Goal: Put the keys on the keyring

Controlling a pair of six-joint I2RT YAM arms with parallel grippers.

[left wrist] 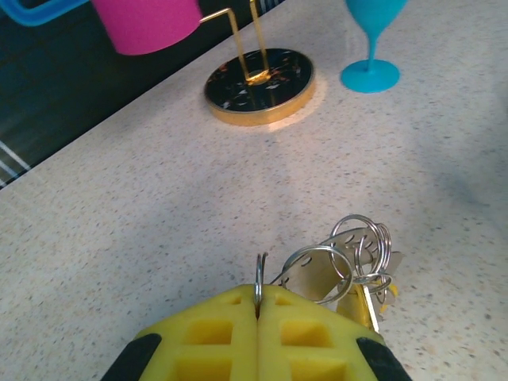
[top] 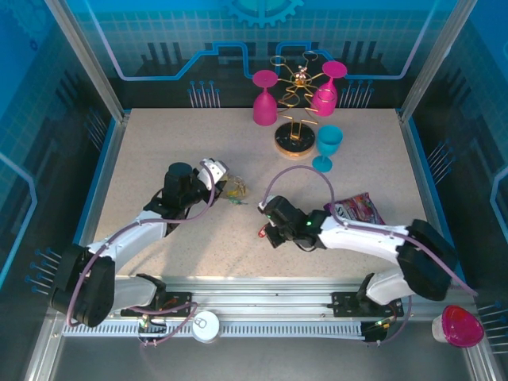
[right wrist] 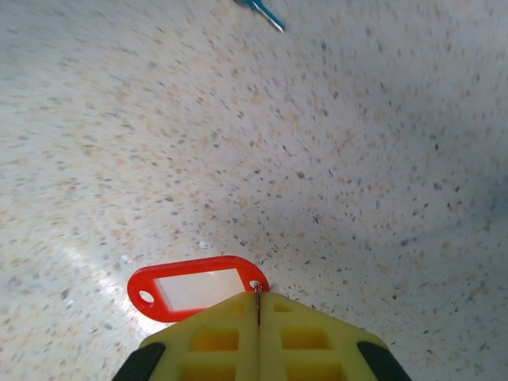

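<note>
Silver wire marks the keyring (left wrist: 349,258), a cluster of split rings held above the speckled table (left wrist: 159,222) at the lower right of the left wrist view. The left gripper (left wrist: 258,305) is closed tight on 1 thin ring (left wrist: 259,274) at the left of that cluster, its yellow pads meeting with only the wire between them. At least 1 yellow-headed key (left wrist: 373,305) seems to hang from the cluster, though the tangle is too dense to count what is threaded. At the bottom of the right wrist view the right gripper (right wrist: 258,311) is likewise clamped shut, pinching the small loop at the end of a red tag (right wrist: 198,286) that is held off the table. A teal key (right wrist: 260,12) hangs at the top edge of that view, held by the keyring in the left gripper. In the overhead view the 2 grippers sit near the middle of the frame, left and right of each other and clearly apart, so the red tag has not reached the keyring. The task looks partly done at best: some of the keys are on, while the red tag is left to thread. Joining them likely calls for bringing the 2 pinched rings together and working 1 through the split of the other.
</note>
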